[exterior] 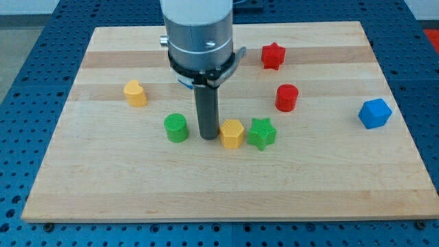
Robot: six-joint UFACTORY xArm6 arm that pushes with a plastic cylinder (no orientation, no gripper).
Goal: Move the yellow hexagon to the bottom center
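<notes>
On the pale wooden board, the yellow hexagon is seen at centre frame, close to the green star, with my tip, which grips nothing, just left; light, rigid and slide-prone, it is best pushed from its upper side.

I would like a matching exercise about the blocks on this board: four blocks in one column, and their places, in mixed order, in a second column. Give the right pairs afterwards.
Blocks:
1. yellow hexagon
2. blue block
3. red star
4. green cylinder

Places:
A. nearest the view's top
B. just to the view's left of my tip
C. alone at the view's right edge of the board
D. between my tip and the green star, beside both

Pairs: 1-D, 2-C, 3-A, 4-B
</notes>
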